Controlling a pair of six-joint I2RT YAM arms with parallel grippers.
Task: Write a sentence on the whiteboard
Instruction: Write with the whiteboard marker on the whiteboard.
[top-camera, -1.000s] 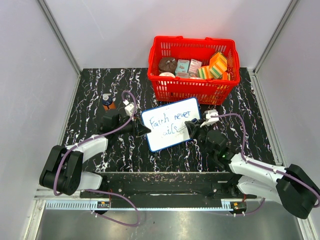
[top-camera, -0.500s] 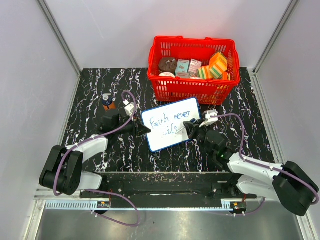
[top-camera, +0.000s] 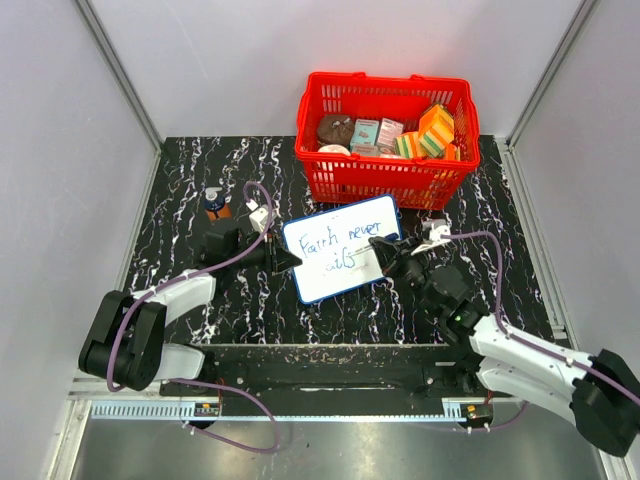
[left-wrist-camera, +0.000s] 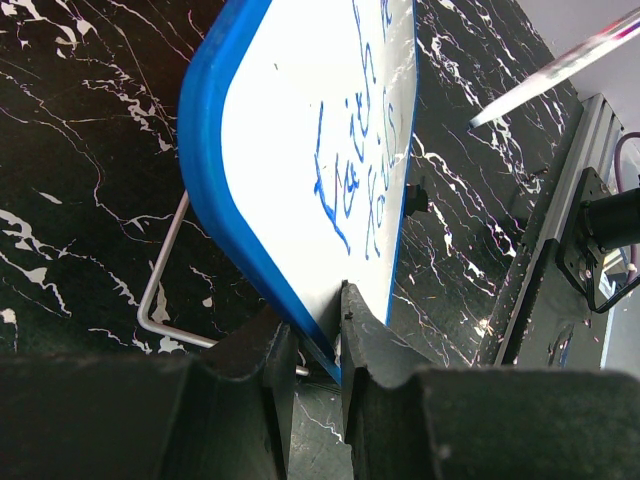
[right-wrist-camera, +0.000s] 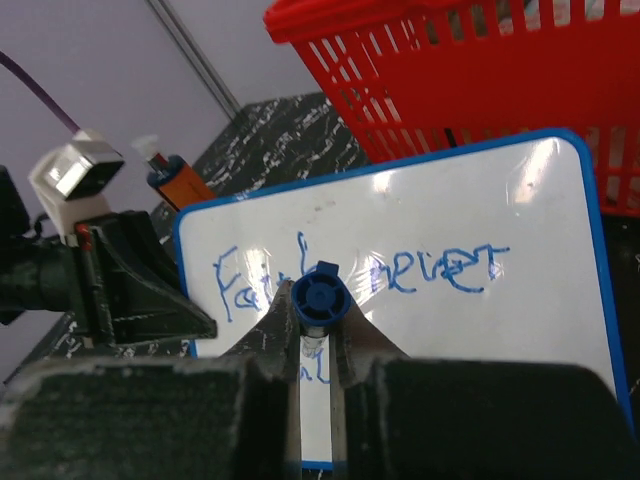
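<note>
The table (top-camera: 180, 170) is black stone-look with white veins. Pale walls (top-camera: 60, 150) box it in on the left, right and far sides, and a dark rail (top-camera: 330, 375) runs along the near edge where the arms are bolted.

The whiteboard (top-camera: 325, 282) sits mid-table between the two grippers, skewed so its right end is farther away than its left. The left gripper (top-camera: 286, 260) is clamped on the blue frame at the board's left edge, with the frame pinched between both fingers (left-wrist-camera: 262, 360). A bent wire (left-wrist-camera: 160, 290) shows under the board just beyond those fingers, and the board's edge there stands off the table.

The right gripper (top-camera: 386, 252) is closed around a marker (right-wrist-camera: 318, 297), whose blue butt end faces the wrist camera. The tip reaches out ahead of the fingers, over the board's lower line; it is held clear of the board. The sentence (top-camera: 337, 243) reads "Faith never" on top, with a few letters below, partly hidden behind the right gripper.

Ahead of the right gripper, past the board's far edge, stands a red basket (top-camera: 385, 182) of packets, close to the board's far corner. Ahead of the left gripper and to its left is a small orange bottle (top-camera: 214, 203), apart from the board. Open table lies left of the left gripper, right of the right gripper, and between the board and the rail.
</note>
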